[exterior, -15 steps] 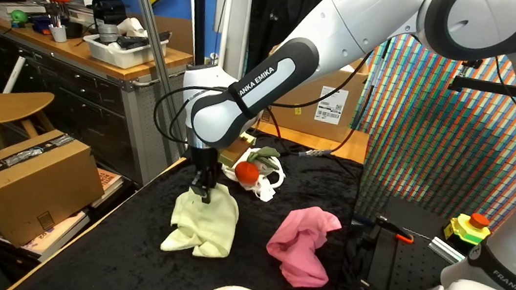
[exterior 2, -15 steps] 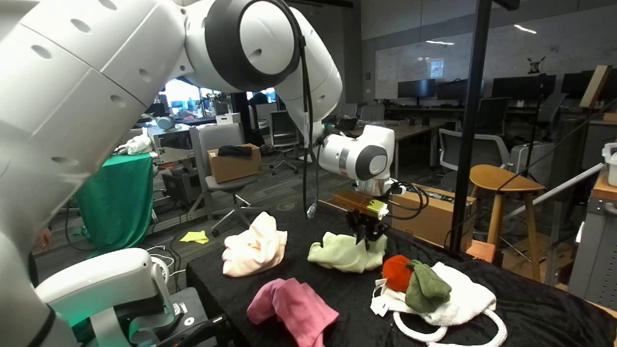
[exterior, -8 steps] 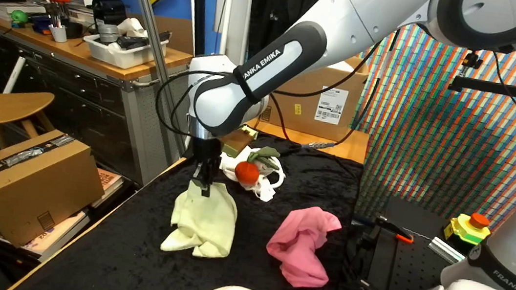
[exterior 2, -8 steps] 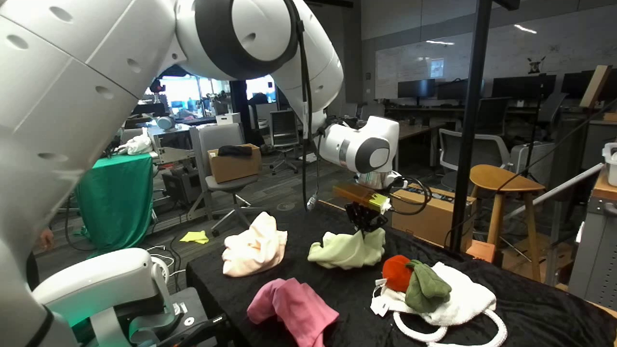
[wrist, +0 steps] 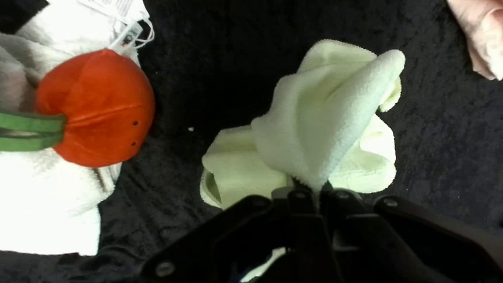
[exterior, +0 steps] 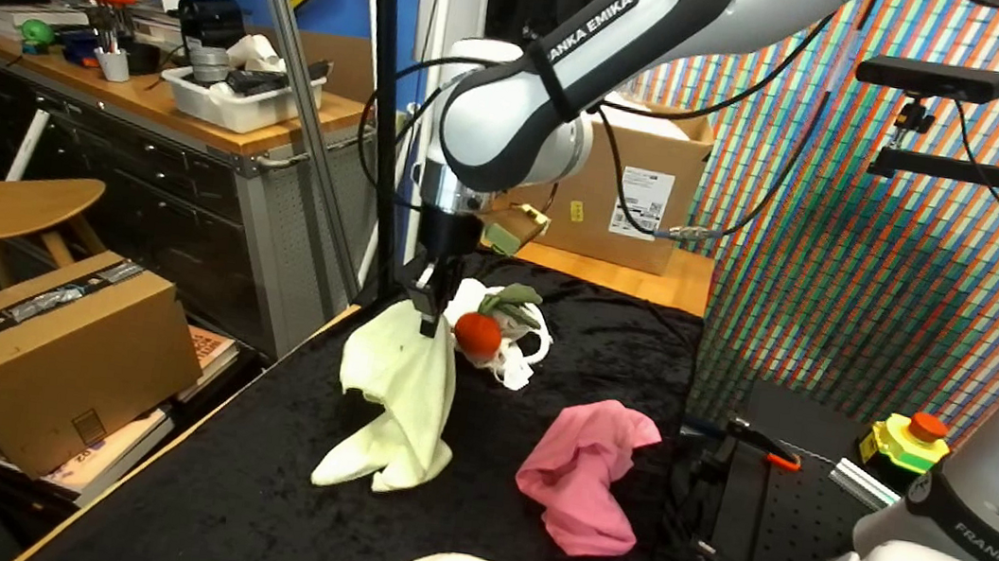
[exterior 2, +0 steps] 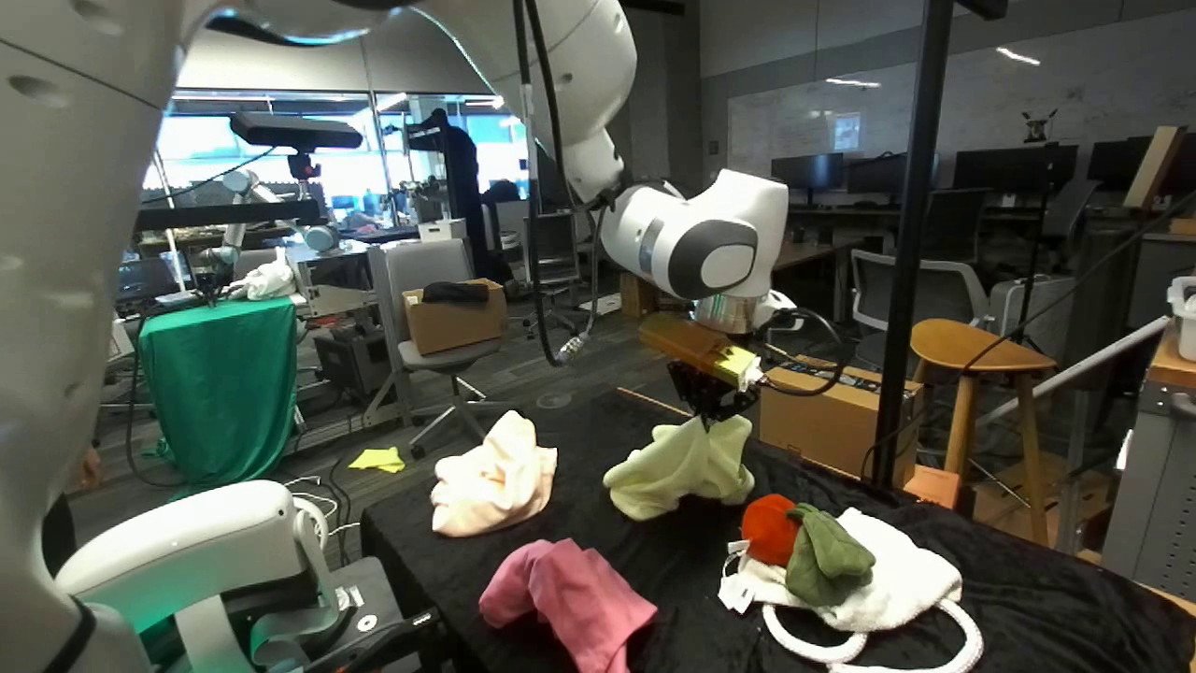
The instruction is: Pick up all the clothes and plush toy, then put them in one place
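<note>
My gripper (exterior: 430, 322) is shut on a pale green cloth (exterior: 400, 392), also seen in an exterior view (exterior 2: 682, 467). In the wrist view the jaws (wrist: 314, 190) pinch a fold of the cloth (wrist: 314, 118). Its top is raised; its lower part rests on the table. The red plush toy (exterior 2: 771, 531) with green leaves lies on a white fluffy piece (exterior 2: 911, 579) with rope loops, beside the gripper; it shows in the wrist view (wrist: 102, 114). A pink cloth (exterior: 584, 482) and a peach cloth (exterior 2: 495, 477) lie crumpled apart on the table.
The table has a black velvet cover (exterior: 244, 497). A large cardboard box (exterior: 605, 198) stands at its back end. A dark post (exterior 2: 911, 280) and another cardboard box (exterior 2: 822, 421) stand beside the table edge. An emergency stop (exterior: 909, 440) sits near the robot base.
My gripper has risen and shifted toward the plush toy's side, pulling up the top of the green cloth. The pink cloth, peach cloth and plush toy have not moved.
</note>
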### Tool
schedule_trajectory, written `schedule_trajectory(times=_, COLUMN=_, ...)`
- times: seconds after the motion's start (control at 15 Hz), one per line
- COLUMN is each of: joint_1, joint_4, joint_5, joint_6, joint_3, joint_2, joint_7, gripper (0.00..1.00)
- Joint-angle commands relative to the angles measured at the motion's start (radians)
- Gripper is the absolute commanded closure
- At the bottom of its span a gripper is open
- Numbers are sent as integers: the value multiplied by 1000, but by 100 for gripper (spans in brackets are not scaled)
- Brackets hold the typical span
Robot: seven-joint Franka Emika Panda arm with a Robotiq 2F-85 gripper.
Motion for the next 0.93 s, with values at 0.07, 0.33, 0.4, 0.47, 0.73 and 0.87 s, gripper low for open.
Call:
schedule_trajectory(times=0.07, joint_1=-75, joint_4=-221, joint_5=180, joint_6=77, joint_3=21, joint_2=-233, joint_7=-124, gripper=93)
schedule_trajectory(times=0.33, joint_1=-77, joint_4=-318, joint_5=310, joint_6=99, joint_3=-21, joint_2=-381, joint_7=-182, gripper=92)
schedule_trajectory(times=0.4, joint_1=-69, joint_4=-338, joint_5=328, joint_6=125, joint_3=-37, joint_2=-414, joint_7=-178, gripper=92)
schedule_trajectory(times=0.47, joint_1=-61, joint_4=-351, joint_5=338, joint_6=142, joint_3=-51, joint_2=-442, joint_7=-168, gripper=92)
schedule_trajectory(times=0.73, joint_1=-27, joint_4=-395, joint_5=302, joint_6=284, joint_3=-100, joint_2=-496, joint_7=-79, gripper=92)
schedule_trajectory(times=0.87, joint_1=-17, joint_4=-410, joint_5=271, joint_6=347, joint_3=-118, joint_2=-499, joint_7=-23, gripper=93)
